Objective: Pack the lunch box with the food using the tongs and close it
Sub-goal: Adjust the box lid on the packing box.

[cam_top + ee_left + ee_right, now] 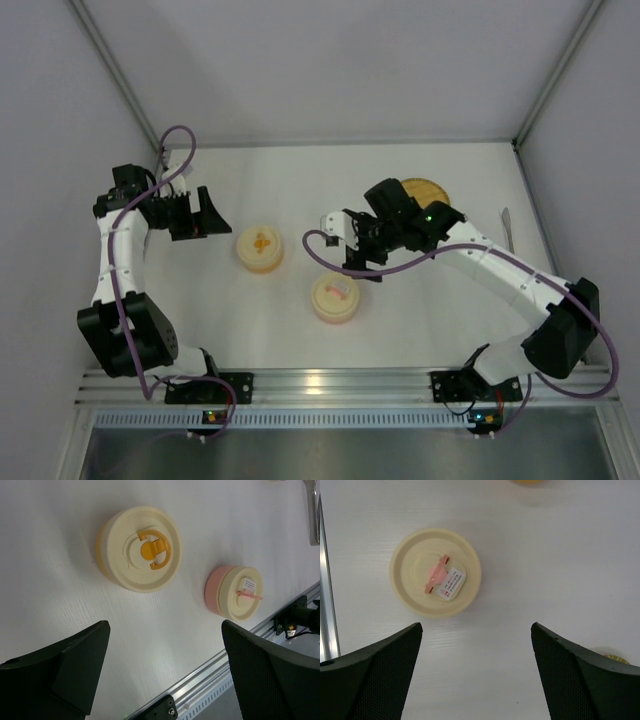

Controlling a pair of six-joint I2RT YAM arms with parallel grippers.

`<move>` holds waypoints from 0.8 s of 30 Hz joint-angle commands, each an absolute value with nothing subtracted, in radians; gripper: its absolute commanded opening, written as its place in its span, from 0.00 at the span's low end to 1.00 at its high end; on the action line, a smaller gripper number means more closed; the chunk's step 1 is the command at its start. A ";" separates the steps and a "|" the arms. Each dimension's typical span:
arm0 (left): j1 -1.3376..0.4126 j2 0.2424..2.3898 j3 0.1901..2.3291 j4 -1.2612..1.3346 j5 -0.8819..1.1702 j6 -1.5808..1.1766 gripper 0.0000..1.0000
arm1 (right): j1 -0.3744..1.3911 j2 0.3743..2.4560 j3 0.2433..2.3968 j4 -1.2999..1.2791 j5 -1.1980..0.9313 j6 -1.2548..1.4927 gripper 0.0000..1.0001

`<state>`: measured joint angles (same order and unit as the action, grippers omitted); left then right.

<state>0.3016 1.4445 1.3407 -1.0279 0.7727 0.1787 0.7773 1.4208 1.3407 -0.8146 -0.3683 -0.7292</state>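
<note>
1. The right gripper (476, 630) hangs released and empty, jaws wide, near the round pink lunch box with a cream lid (435, 572).
2. The left gripper (165, 630), also spread and empty, is near the round orange cream-lidded lunch box (139, 548).
3. The slim silver metal tongs (507, 228) lie on the white table (420, 330) by the right wall, near the round woven plate (425, 187) and well apart from both grippers.

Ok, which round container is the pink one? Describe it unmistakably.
In the top view, start at the metal rail at the bottom; two cream-lidded round containers sit beyond it. The pink container is the one nearer the rail, with a pink latch and white sticker, unlike the orange container.
</note>
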 commanded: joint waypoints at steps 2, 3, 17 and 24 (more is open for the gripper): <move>0.301 1.419 1.342 -1.009 0.787 0.215 0.98 | 0.759 1.364 1.293 -0.850 -0.505 -0.919 0.86; 0.302 1.419 1.342 -1.014 0.793 0.218 0.98 | 0.759 1.359 1.283 -0.838 -0.503 -0.948 0.85; -0.374 1.437 1.429 -1.017 0.355 0.158 0.80 | 0.318 1.393 1.255 -0.798 -0.707 -0.479 0.85; -0.577 1.577 1.529 -1.086 0.164 -0.176 0.96 | 0.117 1.289 1.158 -0.807 -0.707 -0.448 0.87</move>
<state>-0.5453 1.5753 1.4746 -1.0245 0.2844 0.0051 0.1589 1.3617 1.1763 -0.8452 -0.6491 -0.4911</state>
